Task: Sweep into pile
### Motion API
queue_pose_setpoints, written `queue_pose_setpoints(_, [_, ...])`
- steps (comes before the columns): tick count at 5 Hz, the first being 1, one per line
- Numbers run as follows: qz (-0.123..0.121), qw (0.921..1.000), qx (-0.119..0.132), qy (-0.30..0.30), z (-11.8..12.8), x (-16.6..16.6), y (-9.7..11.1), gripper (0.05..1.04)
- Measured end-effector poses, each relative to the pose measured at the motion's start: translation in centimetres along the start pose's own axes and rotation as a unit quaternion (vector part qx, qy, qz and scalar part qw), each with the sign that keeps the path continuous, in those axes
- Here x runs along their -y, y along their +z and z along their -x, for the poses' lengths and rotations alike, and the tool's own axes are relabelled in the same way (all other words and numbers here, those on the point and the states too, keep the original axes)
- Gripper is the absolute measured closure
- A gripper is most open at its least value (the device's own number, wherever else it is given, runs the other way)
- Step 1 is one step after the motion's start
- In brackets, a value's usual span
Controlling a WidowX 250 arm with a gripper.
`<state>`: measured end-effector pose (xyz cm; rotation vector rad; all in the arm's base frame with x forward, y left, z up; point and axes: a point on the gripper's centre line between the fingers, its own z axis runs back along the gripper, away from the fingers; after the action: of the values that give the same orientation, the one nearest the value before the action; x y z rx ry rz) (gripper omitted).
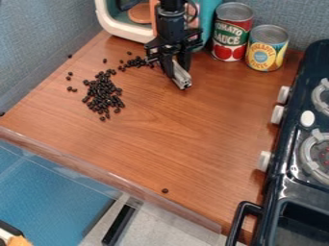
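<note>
1. Black beans (104, 96) lie on the wooden counter (193, 129), most of them in a loose heap towards ten o'clock as I look at my feed, twelve being the top of the view.
2. A smaller, thinner string of them runs from that heap towards eleven o'clock, up to just beside my gripper (177, 74). A few single ones sit apart on the heap's nine o'clock side and above it.
3. One lone bean (165, 190) is well apart from the rest, at six o'clock, near the counter's front edge.
4. I have the gripper low over the counter at twelve o'clock. A pale grey piece (182, 79) shows at its lower end; I can't tell if that is something held, nor how the jaws stand.
5. At one o'clock, two upright cans stand side by side: a red and green one (231, 36) and a yellow and blue one (266, 50).
6. A cream and teal toy (119, 30) is at eleven o'clock.
7. The dark stove (289, 178), with white knobs, runs from two to five o'clock.
</note>
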<state>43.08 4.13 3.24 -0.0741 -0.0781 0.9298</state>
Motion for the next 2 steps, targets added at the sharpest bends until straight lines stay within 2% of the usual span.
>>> queue_pose_setpoints(2, [0.005, 0.9999, 0.009, 0.011, -0.46, 0.17, -1.26, 0.715])
